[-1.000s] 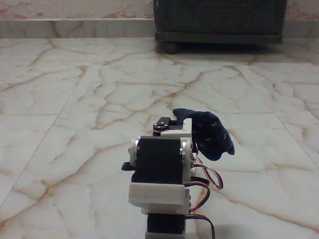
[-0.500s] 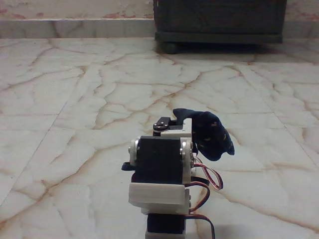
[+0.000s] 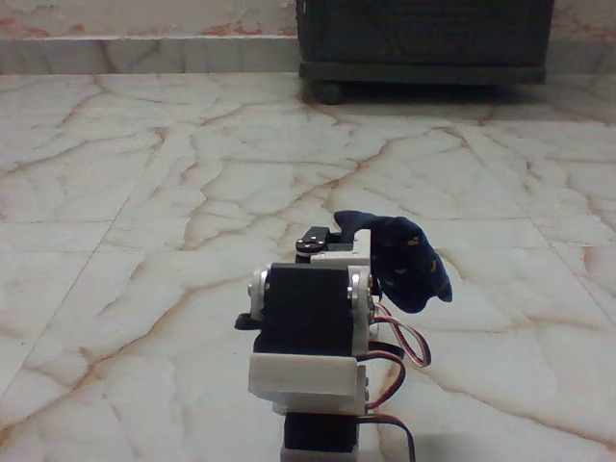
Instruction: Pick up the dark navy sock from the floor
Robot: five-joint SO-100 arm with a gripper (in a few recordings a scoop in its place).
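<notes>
Fixed view first: you are looking along the back of the white arm (image 3: 310,332), whose black servo blocks and red-and-white wires fill the lower middle of the picture. Just past its upper end, to the right, you can see the dark navy sock (image 3: 409,260). It is bunched into a soft, rounded lump, deep navy almost to black, with a few tiny pale-orange specks on the side facing you. One fold bulges upward behind the arm's white bracket, and a short pointed tip sticks out at the lower right. The sock touches the arm's front end and looks raised off the floor (image 3: 144,241), though the arm hides its underside, so you cannot be sure of that.

Your gripper (image 3: 339,234) sits behind the wrist parts, right against the sock. Its fingers are hidden, so you cannot tell whether they are clamped on the fabric or spread.

The floor is glossy cream marble with brown-orange veins and thin grout lines. A dark wooden cabinet (image 3: 423,43) stands at the far edge, well apart from the sock.
</notes>
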